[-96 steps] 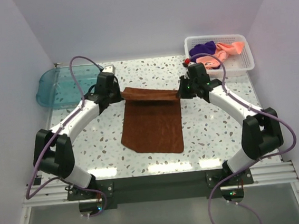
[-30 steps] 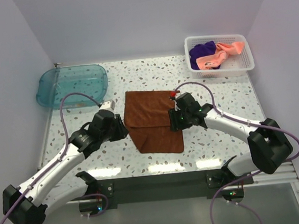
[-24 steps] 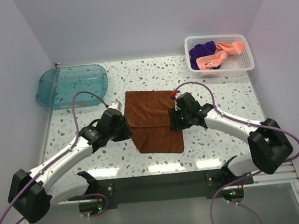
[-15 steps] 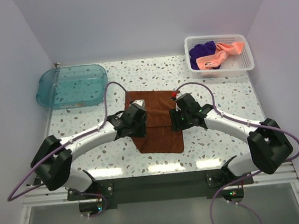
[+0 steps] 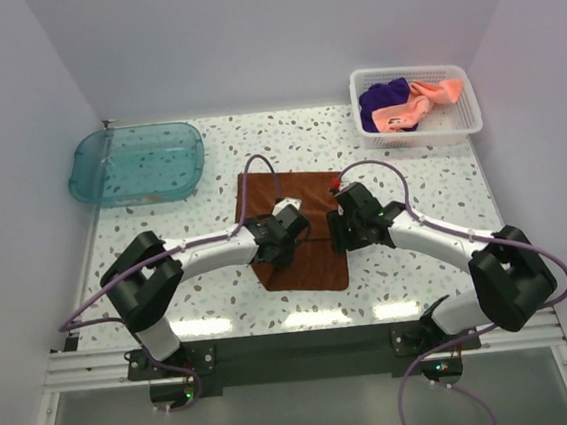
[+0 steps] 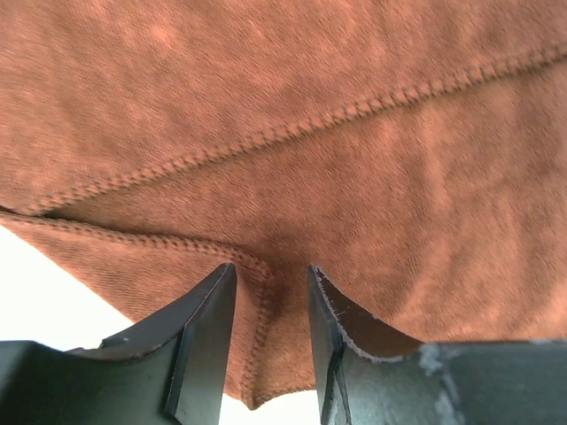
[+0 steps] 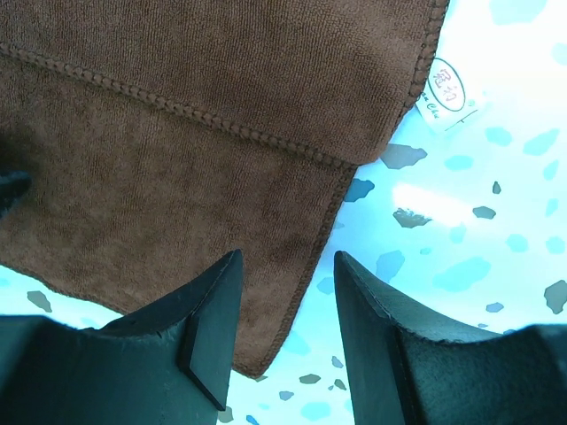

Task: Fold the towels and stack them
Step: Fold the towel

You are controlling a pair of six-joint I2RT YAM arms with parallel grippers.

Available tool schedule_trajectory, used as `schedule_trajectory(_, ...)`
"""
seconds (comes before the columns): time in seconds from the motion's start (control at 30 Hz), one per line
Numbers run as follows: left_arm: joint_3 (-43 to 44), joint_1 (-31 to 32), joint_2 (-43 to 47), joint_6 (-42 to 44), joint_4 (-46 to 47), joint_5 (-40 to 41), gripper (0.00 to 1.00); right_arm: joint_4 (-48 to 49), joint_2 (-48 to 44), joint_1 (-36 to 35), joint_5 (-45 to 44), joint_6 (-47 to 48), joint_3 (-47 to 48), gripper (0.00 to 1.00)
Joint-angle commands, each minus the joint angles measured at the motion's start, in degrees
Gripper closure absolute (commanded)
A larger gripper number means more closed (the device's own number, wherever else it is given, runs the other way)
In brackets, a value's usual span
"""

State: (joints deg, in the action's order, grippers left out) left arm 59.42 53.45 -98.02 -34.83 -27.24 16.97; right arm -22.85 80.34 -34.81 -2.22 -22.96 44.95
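The rust brown towel (image 5: 304,266) lies in the middle of the table, its far part folded over onto the rest. My left gripper (image 5: 288,240) is low over the towel's middle. In the left wrist view it (image 6: 271,270) stands open, and a stitched hem of the brown towel (image 6: 292,106) runs between the jaws. My right gripper (image 5: 344,230) is at the towel's right edge, open. Its jaws (image 7: 288,257) straddle the hem of the brown towel (image 7: 177,177) near a corner, gripping nothing. The salmon pink towel (image 5: 425,98) and the purple towel (image 5: 384,92) lie crumpled in the basket.
The white mesh basket (image 5: 468,120) stands at the far right corner. A teal translucent tray (image 5: 138,162) sits at the far left. White walls close in on both sides and the back. A small white label (image 7: 443,93) sticks out from the towel's edge.
The far edge, held up by both grippers earlier, now lies folded over the towel. In the last second my left arm swung right from the towel's left edge onto its middle. The right arm stayed.
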Motion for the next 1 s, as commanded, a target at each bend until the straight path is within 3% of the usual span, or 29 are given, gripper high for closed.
schedule_trajectory(0.0,2.72,0.51,-0.51,0.99,-1.41,5.79,0.58,0.79,-2.55,0.27,-1.65,-0.86,-0.48,0.5)
schedule_trajectory(0.27,1.75,0.69,-0.16,0.38,-2.02,7.37,0.77,1.14,-3.25,0.27,-1.74,-0.86,-1.09,0.5)
schedule_trajectory(0.57,0.44,0.95,0.37,-0.33,-0.97,5.62,0.73,1.14,-3.52,0.27,-1.82,-0.86,-1.18,0.5)
schedule_trajectory(0.67,0.17,0.95,0.11,-0.5,-1.06,5.53,0.79,1.23,-3.78,0.27,-1.82,-0.94,-1.35,0.5)
schedule_trajectory(0.8,-0.53,0.95,0.81,-1.29,-1.67,6.4,0.99,1.14,-3.96,0.27,-2.0,-0.94,-1.44,0.5)
schedule_trajectory(0.97,-2.19,0.95,4.23,-4.44,-6.84,9.83,1.0,1.32,-4.31,0.27,-1.82,-1.03,-1.44,0.5)
